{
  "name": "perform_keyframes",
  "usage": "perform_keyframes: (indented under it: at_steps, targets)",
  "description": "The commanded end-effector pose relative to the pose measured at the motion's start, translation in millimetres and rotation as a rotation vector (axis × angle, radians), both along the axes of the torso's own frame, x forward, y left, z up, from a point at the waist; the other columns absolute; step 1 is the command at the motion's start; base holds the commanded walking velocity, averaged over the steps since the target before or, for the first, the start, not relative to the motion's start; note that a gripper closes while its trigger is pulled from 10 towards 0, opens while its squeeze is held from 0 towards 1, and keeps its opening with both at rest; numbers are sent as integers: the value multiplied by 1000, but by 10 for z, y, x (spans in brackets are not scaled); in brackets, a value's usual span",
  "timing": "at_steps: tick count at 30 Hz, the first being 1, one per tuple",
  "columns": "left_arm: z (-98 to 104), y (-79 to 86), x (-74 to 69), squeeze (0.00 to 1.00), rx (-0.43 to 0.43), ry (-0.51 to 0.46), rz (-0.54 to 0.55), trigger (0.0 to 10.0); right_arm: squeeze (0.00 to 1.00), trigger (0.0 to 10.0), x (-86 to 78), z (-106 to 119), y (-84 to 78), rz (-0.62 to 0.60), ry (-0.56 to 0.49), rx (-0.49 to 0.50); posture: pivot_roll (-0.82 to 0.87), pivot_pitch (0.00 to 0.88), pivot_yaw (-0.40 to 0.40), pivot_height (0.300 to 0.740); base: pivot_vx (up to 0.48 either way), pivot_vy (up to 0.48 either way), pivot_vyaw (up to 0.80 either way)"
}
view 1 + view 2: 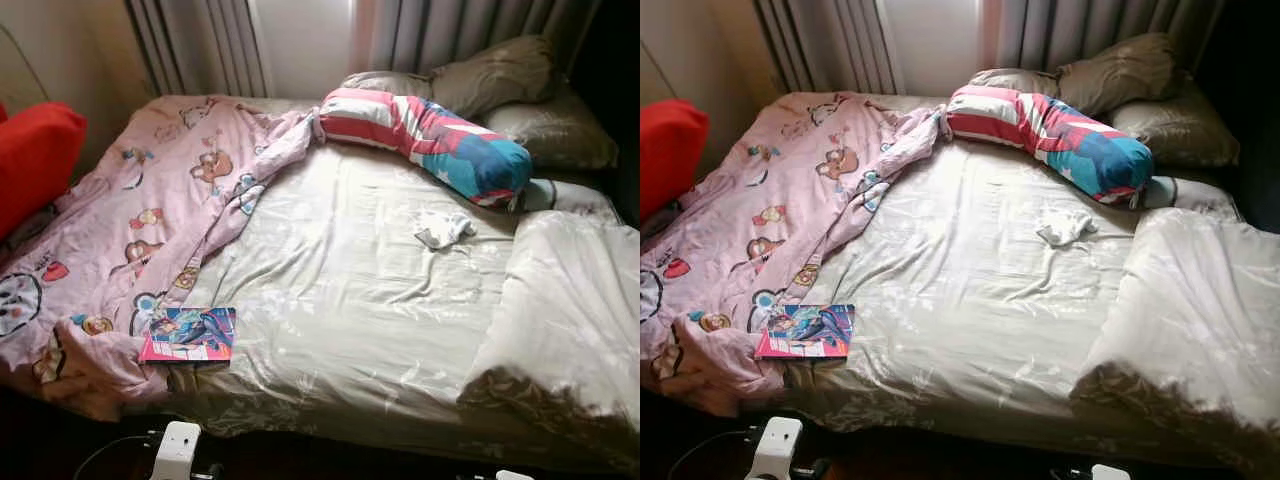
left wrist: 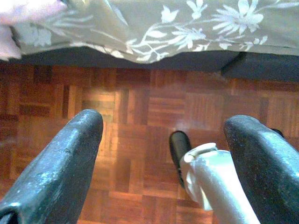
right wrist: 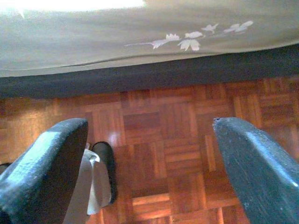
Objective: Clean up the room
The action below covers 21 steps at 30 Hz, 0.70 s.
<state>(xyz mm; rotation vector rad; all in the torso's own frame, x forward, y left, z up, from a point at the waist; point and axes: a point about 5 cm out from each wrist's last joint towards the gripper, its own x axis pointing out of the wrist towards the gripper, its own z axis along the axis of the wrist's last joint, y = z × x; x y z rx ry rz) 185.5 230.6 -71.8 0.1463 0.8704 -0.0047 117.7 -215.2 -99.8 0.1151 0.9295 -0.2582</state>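
An unmade bed (image 1: 350, 300) holds a pink blanket (image 1: 140, 220), a book (image 1: 188, 335) and a striped bolster (image 1: 430, 140). Left gripper (image 2: 163, 154) and right gripper (image 3: 149, 158) hang wide open and empty above the wooden floor (image 3: 159, 140).

head eyes overlooking bed (image 1: 380, 300), wrist cameras facing parquet floor (image 2: 140, 112) by bed edge

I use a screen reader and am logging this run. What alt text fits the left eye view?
An unmade bed with a pale sheet: a crumpled pink cartoon blanket on its left side, a colourful book at the near edge, a striped bolster near the grey pillows, and a small white cloth mid-bed. A red cushion sits far left.
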Motion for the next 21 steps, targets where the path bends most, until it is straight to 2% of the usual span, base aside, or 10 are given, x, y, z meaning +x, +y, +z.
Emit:
perform_keyframes:
  at_steps: [1,21]
  targets:
    - [-25,13,-54,0,11,23,-16,10000,0,10000,-28,-9,12,-12,1,8,-53,39,29,735,0,-277,0]
    - [-28,-9,-50,0,2,22,-20,10000,0,10000,-24,-2,-6,-16,-6,5,-65,39,26,735,0,-278,0]
